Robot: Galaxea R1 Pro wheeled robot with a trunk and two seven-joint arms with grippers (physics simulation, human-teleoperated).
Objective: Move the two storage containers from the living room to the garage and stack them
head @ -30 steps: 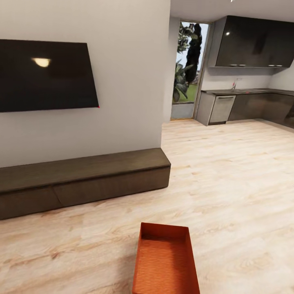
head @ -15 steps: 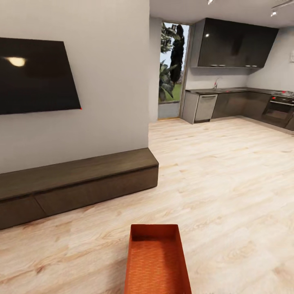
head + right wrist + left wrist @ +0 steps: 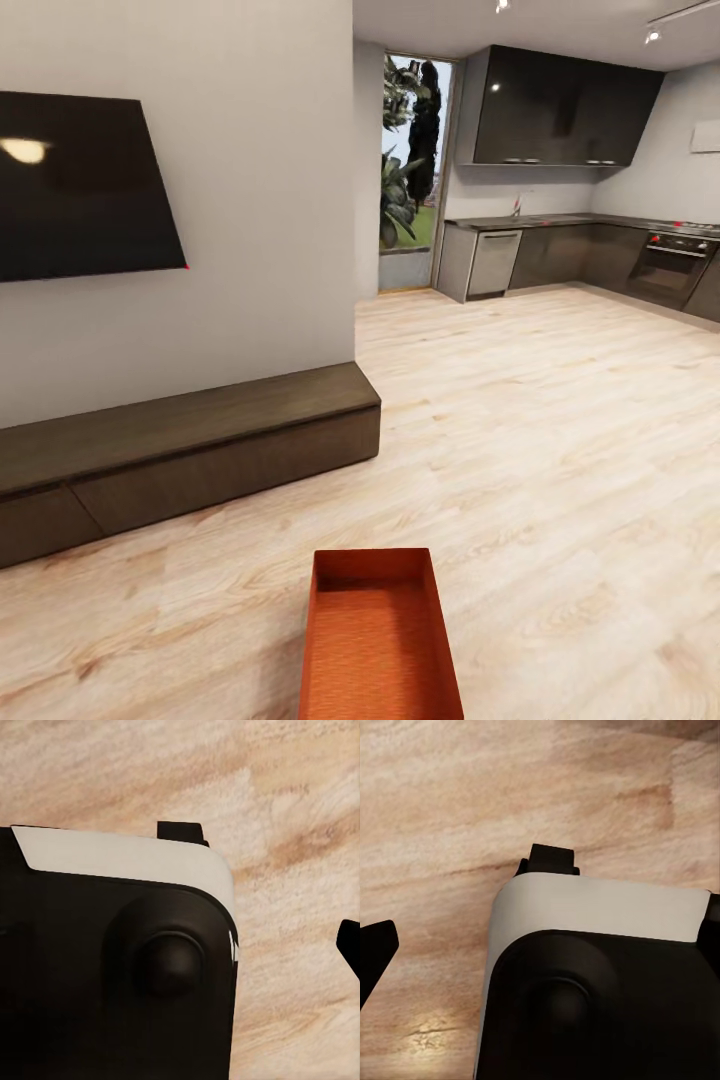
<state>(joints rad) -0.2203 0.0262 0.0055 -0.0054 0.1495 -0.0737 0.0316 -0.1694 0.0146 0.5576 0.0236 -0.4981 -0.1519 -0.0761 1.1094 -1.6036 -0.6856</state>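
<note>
An orange bin (image 3: 380, 640) sits low in the head view over the wood floor (image 3: 560, 430), near a dark cabinet (image 3: 190, 450). Each wrist view shows robot housing over planks. How far either set of jaws is open, I cannot tell.

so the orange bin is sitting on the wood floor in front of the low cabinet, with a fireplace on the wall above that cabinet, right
Not quite. What hangs on the wall above the low cabinet is a dark flat TV, not a fireplace; the head view shows it. The rest holds: the orange bin sits open-topped on the wood floor in front of that cabinet.
</note>
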